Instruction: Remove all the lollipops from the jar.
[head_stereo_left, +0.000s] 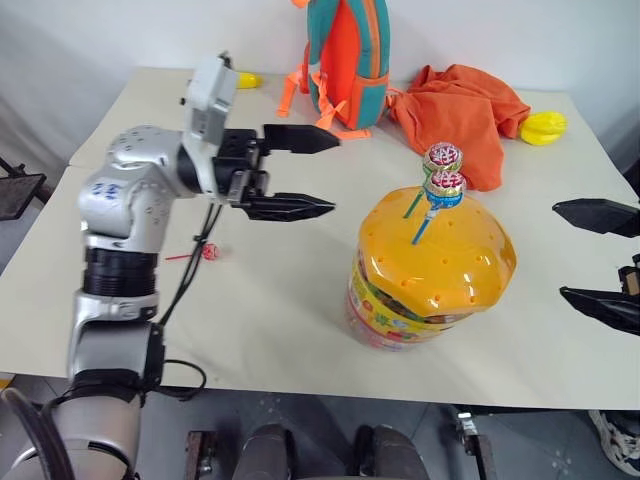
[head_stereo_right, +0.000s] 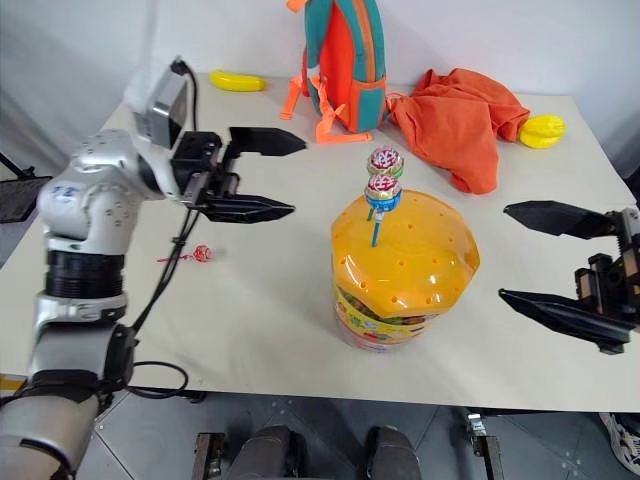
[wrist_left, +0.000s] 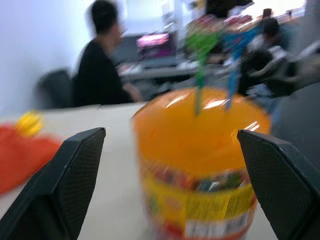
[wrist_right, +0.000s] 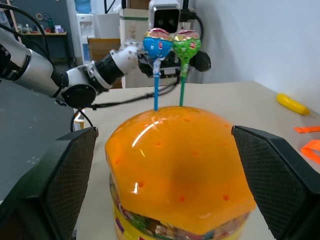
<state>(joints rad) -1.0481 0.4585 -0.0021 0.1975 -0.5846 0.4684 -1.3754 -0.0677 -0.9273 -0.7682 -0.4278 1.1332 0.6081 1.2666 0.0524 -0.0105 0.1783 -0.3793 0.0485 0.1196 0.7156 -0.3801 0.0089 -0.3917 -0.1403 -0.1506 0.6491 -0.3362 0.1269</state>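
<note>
one lollipop with a red stick (head_stereo_left: 207, 251) lies on the counter (head_stereo_left: 300, 320); the green lollipop (wrist_right: 186, 46) and blue lollipop (wrist_right: 157, 45) stand in holes of the jar (head_stereo_left: 432, 268) lid. the left claw (head_stereo_left: 315, 172) hangs wide and empty beside the jar, the right claw (head_stereo_right: 535, 258) wide too. next: pinch one stick and lift straight. the left wrist view shows a seated person behind the jar.

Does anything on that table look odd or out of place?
One red lollipop lies loose on the table, left of the jar, while the green lollipop and blue lollipop stand upright in the jar's orange lid. An orange cloth lies crumpled at the back.
</note>
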